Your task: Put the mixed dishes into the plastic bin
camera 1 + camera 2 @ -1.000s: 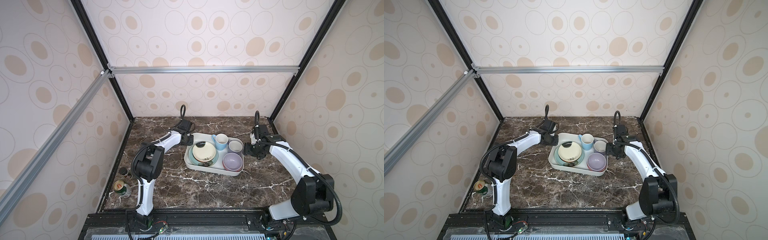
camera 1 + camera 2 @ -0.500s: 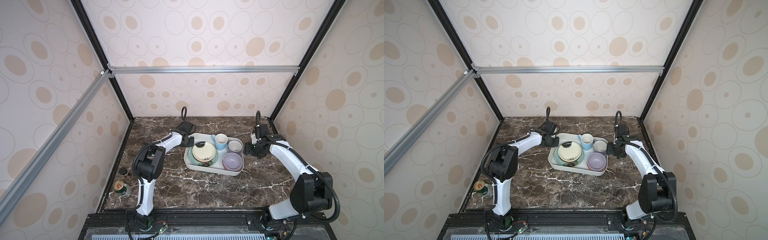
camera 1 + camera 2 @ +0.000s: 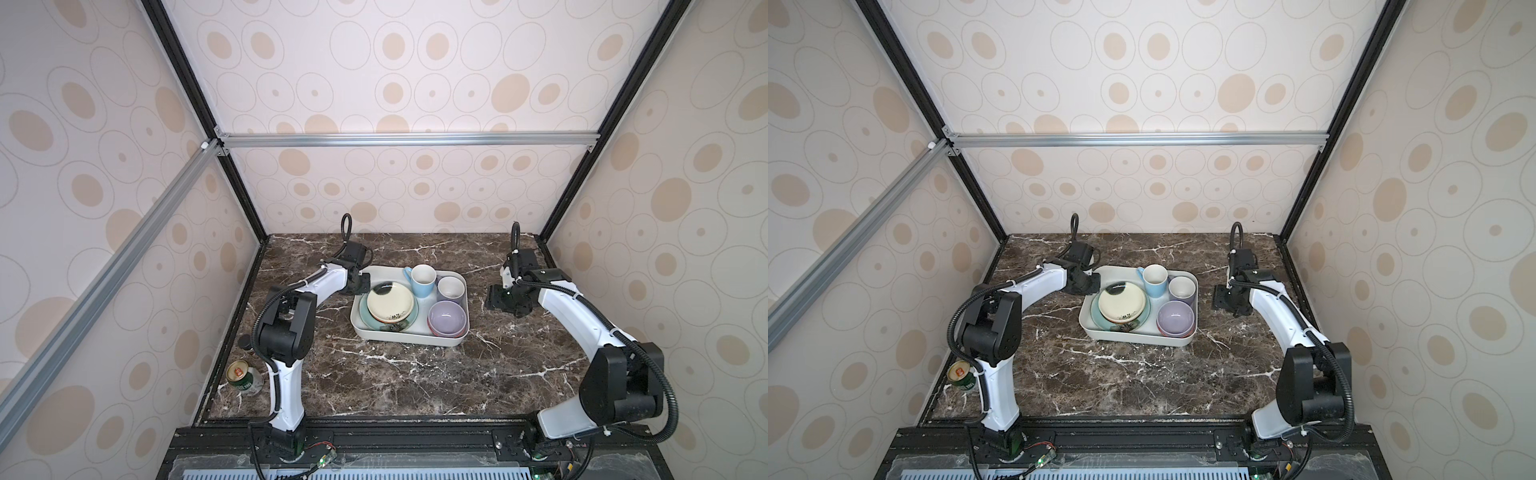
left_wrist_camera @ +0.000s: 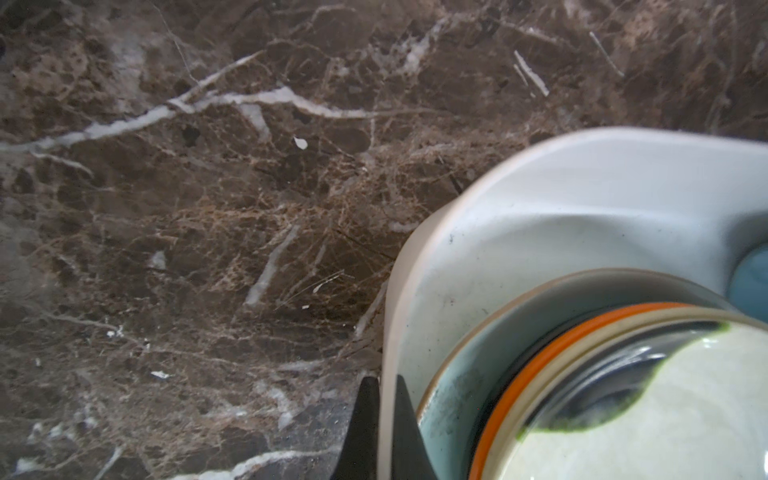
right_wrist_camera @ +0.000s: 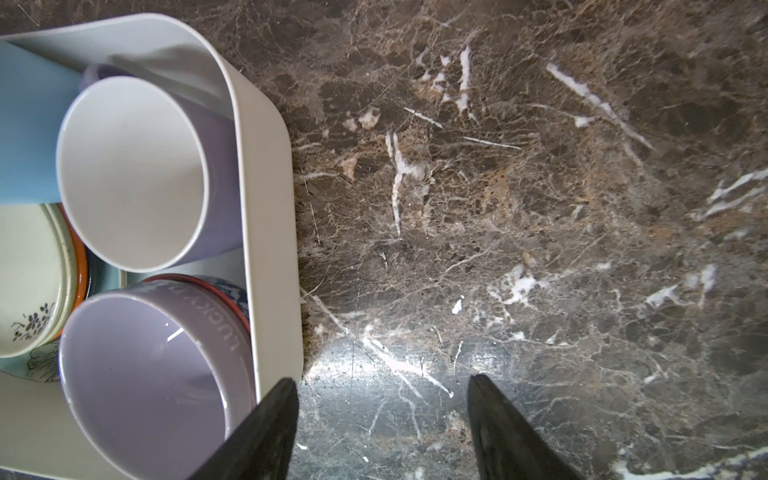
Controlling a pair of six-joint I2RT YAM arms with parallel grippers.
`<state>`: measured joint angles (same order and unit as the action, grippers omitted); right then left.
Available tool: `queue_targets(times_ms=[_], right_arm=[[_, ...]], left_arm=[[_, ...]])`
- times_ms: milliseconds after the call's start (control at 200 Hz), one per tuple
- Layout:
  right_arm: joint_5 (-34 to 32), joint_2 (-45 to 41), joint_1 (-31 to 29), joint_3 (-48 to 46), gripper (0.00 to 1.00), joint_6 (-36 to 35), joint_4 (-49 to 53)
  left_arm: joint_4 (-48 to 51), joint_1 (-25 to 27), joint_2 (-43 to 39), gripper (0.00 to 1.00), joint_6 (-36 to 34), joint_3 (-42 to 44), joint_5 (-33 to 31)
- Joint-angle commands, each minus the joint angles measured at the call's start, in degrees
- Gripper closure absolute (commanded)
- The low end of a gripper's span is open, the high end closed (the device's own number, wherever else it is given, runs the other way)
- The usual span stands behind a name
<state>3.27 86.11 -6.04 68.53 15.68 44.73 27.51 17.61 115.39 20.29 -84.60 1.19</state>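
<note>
At the far left edge of the surface [image 3: 415, 382], the green drink can [image 3: 244, 376] and the small dark jar [image 3: 245, 343] stood close to the left arm [image 3: 286, 328], so a wide elbow swing could have knocked either over. Further right, the left jaws were closed on the rim of the plastic bin [image 3: 399, 337] at its far left corner, one jaw outside the wall and one inside, as the left wrist view showed. The bin rested on the surface near the centre and appeared to hold all the mixed dishes. The black-and-cream plate [image 3: 390, 305] lay on the teal plate [image 3: 365, 316], with the light-blue mug [image 3: 422, 282] and the lavender-grey mug [image 3: 451, 287] upright behind. The lavender bowl [image 3: 446, 318] sat at the right. The main hazard was this single-corner pinch. A lift or pull from there would probably have flexed the thin wall and tilted the bin, sliding the stacked plates and tipping the mugs, or the rim could have slipped free. The inner jaw stood just beside the teal plate and could have chipped it. At the right, the right jaws stood open and empty just beside the bin's right wall. One fingertip [image 5: 266, 424] overlapped the rim near the bowl in the right wrist view, so a careless descent could have struck either.
</note>
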Motion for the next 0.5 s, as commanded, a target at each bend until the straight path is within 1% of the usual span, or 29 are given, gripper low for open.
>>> queue_targets(times_ms=[0,50,80,105,110,130,150,185,205,275,365,440,495], right_arm=[[1.3,0.1,0.2,0.5,0.31,-1.0,0.6],[2.0,-0.2,0.2,0.4,0.29,-1.3,0.3],[2.5,-0.5,0.2,0.4,0.24,-1.7,0.1],[2.9,-0.7,0.2,0.4,0.20,-1.9,-0.1],[2.9,-0.7,0.2,0.4,0.19,-1.9,-0.1],[3.2,-0.9,0.2,0.4,0.17,-1.9,-0.2],[3.4,-1.1,0.2,0.4,0.15,-2.1,-0.3],[3.8,-1.4,0.2,0.5,0.01,-2.3,-0.5],[4.2,-1.5,0.2,0.5,0.00,-2.5,-0.6],[4.6,-2.2,0.2,0.3,0.00,-2.6,-1.1],[4.6,-3.0,0.2,0.0,0.00,-2.4,-2.3],[4.9,-3.6,0.2,-0.5,0.00,-2.9,-3.8],[5.3,-4.5,0.2,-1.3,0.00,-3.3,-5.9]], left_arm=[[2.6,-1.5,-1.3,0.77,-1.3,-0.7,-3.3],[1.5,-1.6,-2.7,0.65,-1.3,0.1,-2.3],[0.7,-1.6,-3.7,0.56,-1.5,0.5,-1.8],[0.2,-1.5,-4.4,0.41,-1.6,0.8,-1.6],[0.1,-1.5,-4.6,0.40,-1.5,0.9,-1.6],[-0.2,-1.5,-5.4,0.28,-1.6,1.0,-1.7],[-0.5,-1.5,-6.2,0.21,-1.8,1.2,-1.7],[-1.0,-1.6,-7.7,0.09,-2.1,1.5,-2.0],[-1.5,-1.6,-8.6,0.02,-2.2,1.7,-2.3],[-3.5,-1.6,-12.4,0.01,-3.0,3.1,-3.8],[-9.2,-1.7,-18.4,0.01,-4.7,7.1,-7.3],[-17.4,-1.8,-24.0,0.01,-7.8,12.8,-10.8],[-26.1,-2.3,-28.3,0.01,-11.3,20.1,-11.0]])
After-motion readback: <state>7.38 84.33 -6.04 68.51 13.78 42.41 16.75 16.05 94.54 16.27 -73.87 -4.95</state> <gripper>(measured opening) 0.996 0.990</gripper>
